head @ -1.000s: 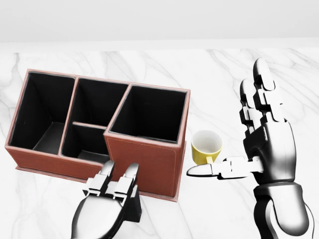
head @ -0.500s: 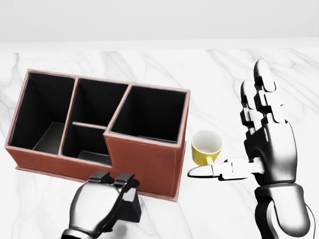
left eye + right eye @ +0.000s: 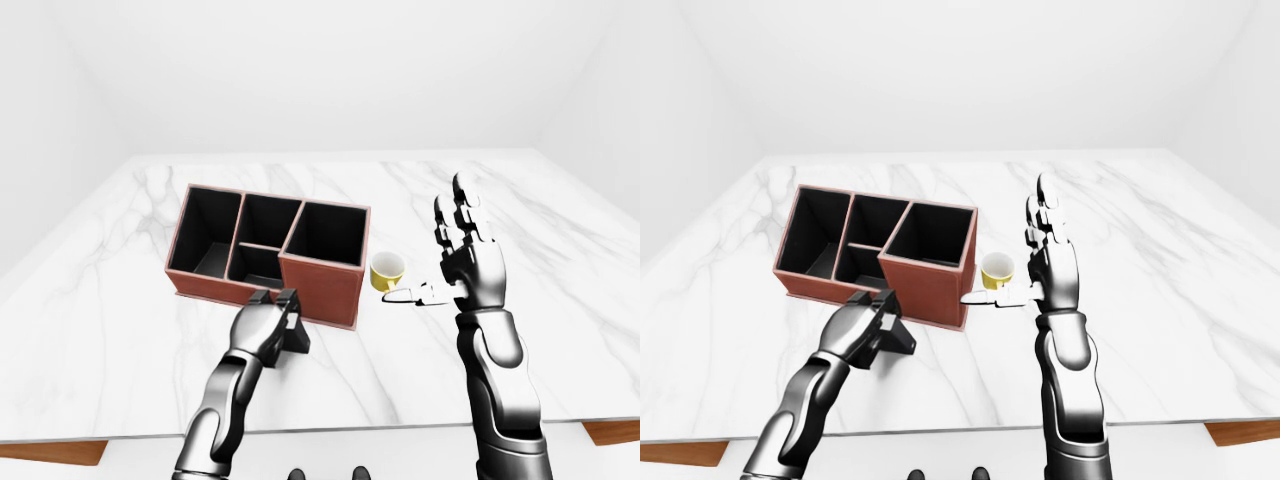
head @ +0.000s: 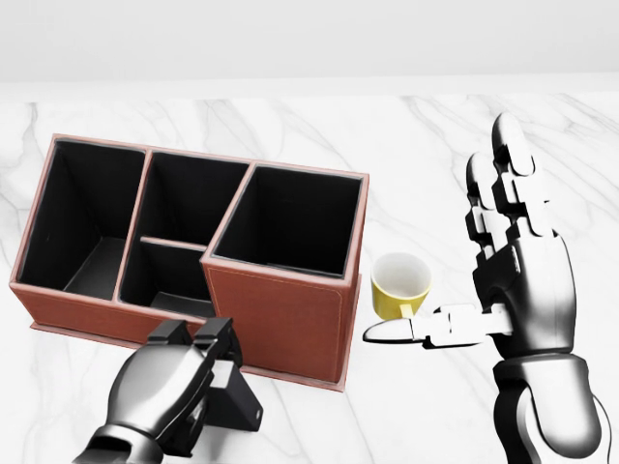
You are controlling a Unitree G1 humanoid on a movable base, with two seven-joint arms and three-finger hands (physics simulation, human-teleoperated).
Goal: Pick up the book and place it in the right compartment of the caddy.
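Note:
The brown caddy [image 4: 280,314] stands left of centre in the head view; its large right compartment [image 4: 287,224] is open at the top and holds nothing. Below the caddy's near wall, my left hand [image 4: 189,367] is shut on the small black book [image 4: 240,404]. The book is tilted, and only its right part shows past the curled fingers. My right hand [image 4: 462,271] is held up at the right with fingers spread and thumb pointing left, open and holding nothing.
A yellow cup [image 4: 399,285] stands on the white marble table [image 3: 120,300] just right of the caddy, close to my right thumb. The table's near edge [image 3: 330,430] runs along the bottom of the left-eye view.
My left hand's fingers have curled shut round the book. Hand and book have drawn back toward the lower left, and the book has tilted. The right hand has not moved.

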